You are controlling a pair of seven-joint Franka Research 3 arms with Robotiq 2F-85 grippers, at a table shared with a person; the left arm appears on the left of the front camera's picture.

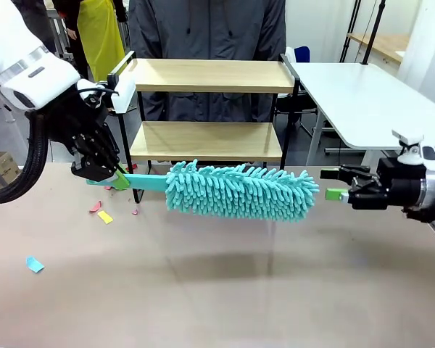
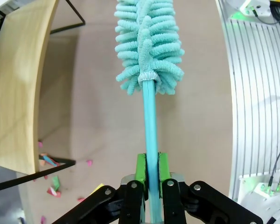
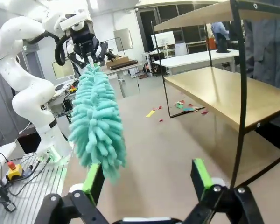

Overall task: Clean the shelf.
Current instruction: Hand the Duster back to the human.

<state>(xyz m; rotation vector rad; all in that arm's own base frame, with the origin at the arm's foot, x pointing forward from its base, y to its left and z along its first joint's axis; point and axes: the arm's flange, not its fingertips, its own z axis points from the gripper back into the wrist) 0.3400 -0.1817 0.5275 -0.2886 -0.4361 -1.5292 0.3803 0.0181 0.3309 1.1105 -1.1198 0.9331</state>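
Note:
The shelf is a two-tier wooden rack in a black frame, standing at the far side of the table in front of a person. My left gripper is shut on the teal handle of a fluffy teal duster, held level above the table in front of the lower board. In the left wrist view the green pads clamp the handle, and the duster head points away beside the shelf board. My right gripper hangs open just right of the duster tip, with the shelf to its left.
Small scraps of coloured paper lie on the brown table near the shelf's left leg, with a blue scrap farther front left. A white table stands at the back right. The person stands behind the shelf.

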